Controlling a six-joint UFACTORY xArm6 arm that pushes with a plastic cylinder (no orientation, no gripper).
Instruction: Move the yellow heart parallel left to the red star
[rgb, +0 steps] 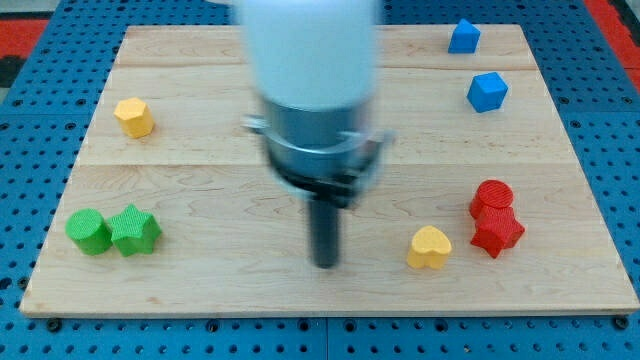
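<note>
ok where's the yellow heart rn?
Yellow heart sits lower right in the camera view, just left of the red star, right of my tip.

Pale, smooth-grained wooden board (200, 180); matt plastic-looking yellow heart (429, 247) and red star (497, 233), finely ribbed.

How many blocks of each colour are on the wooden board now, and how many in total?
Yellow: 2, the hexagon-like block and the yellow heart
Green: 2, the round block and the star-like block
Blue: 2, one at the view's top, one below it
Red: 2, the round block and the red star
Total: 8
</note>
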